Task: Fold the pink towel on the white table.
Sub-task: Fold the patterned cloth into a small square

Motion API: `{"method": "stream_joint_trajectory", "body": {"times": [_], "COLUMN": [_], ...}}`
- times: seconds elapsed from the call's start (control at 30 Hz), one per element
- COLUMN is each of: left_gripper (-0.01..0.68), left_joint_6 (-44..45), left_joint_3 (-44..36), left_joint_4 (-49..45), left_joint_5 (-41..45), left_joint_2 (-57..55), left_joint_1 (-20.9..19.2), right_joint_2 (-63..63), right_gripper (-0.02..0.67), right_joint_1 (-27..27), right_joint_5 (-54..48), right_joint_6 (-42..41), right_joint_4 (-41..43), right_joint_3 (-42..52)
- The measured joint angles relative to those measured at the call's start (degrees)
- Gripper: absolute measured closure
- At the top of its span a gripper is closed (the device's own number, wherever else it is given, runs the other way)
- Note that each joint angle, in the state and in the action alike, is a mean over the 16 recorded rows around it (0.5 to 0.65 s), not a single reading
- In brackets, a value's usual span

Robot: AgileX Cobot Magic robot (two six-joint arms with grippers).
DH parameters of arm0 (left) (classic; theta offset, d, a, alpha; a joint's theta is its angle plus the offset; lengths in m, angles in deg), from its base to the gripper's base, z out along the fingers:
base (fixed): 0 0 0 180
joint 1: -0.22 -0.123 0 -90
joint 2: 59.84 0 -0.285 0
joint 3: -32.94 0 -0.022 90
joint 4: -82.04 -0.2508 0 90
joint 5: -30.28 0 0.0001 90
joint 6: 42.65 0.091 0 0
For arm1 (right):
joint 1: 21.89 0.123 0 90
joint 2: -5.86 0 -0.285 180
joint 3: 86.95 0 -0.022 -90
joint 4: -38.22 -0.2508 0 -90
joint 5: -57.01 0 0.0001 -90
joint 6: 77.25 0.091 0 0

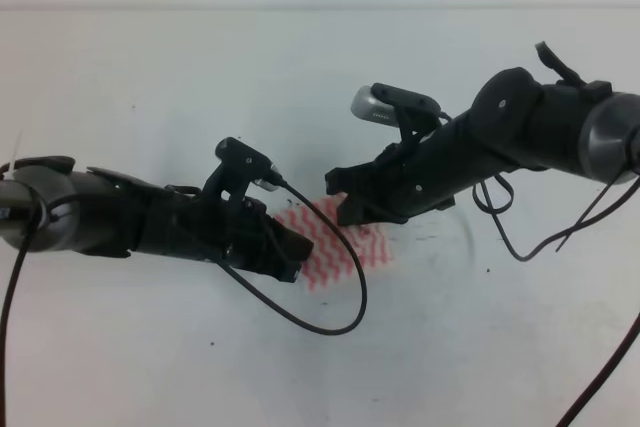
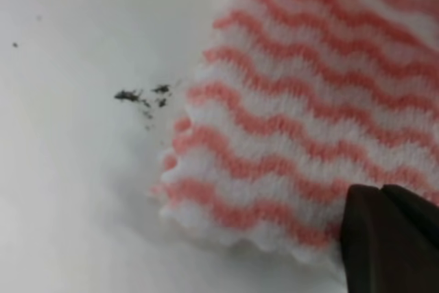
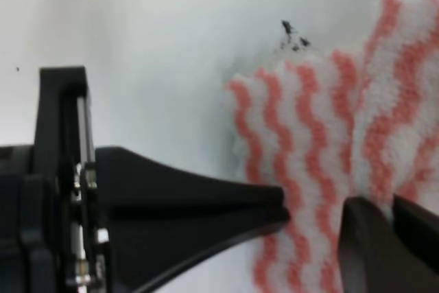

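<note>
Our left hand lies low over the tabletop, its tip on the left edge of the pink towel. In the left wrist view two dark fingertips show close together, at the lower right, lying over the towel's near corner; we cannot tell whether this hand is clamped on the cloth or merely resting there.

Our right hand reaches in from the right and meets the towel's far edge. In the right wrist view its two dark fingers stand close together, at the fold of the striped cloth; the fingers touch the towel, but we cannot tell whether they grip it.

The towel lies near the middle of the tabletop, between the two hands, mostly flat with wavy pink-red and white stripes. Its left and far parts are hidden under the hands in the high view. A small cluster of dark specks sits on the tabletop just beside the towel's edge.
</note>
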Motion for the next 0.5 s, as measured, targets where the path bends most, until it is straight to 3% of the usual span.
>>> {"method": "stream_joint_trajectory", "body": {"times": [0.5], "left_gripper": [0.673], "left_joint_6": [0.28], "left_joint_3": [-0.07], "left_joint_4": [0.14], "left_joint_5": [0.50], "left_joint_2": [-0.07], "left_joint_1": [0.00], "right_joint_2": [-2.63], "right_gripper": [0.650], "right_joint_1": [1.92], "right_joint_5": [-1.16], "right_joint_6": [0.04], "right_joint_4": [0.13], "right_joint_3": [-2.50]}}
